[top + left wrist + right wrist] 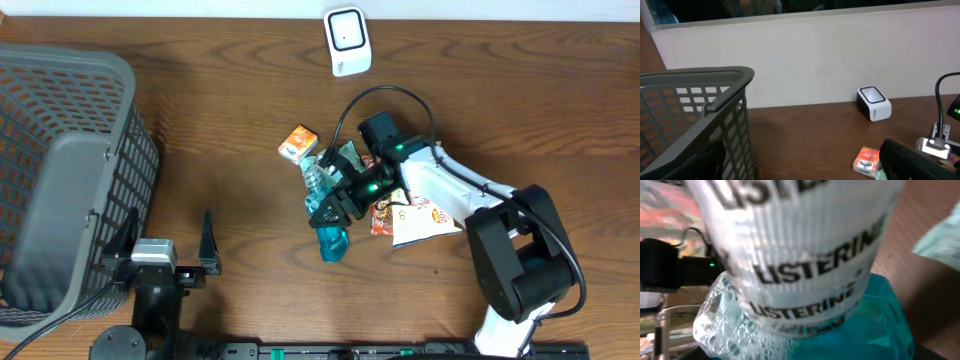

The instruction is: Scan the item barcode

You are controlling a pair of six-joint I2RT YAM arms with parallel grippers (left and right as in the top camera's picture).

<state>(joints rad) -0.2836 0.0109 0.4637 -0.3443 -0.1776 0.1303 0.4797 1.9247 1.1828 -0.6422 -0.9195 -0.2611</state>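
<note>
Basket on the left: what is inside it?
Inside the basket only its bare grey floor shows, no items. Its left edge runs off the picture, so that strip is unseen.

It looked like a mock shop checkout: a wooden counter (200, 110) carried a grey plastic shopping basket (60, 150), a white barcode scanner (347, 40) and small packaged goods, among them a mouthwash bottle (333, 240).
</note>
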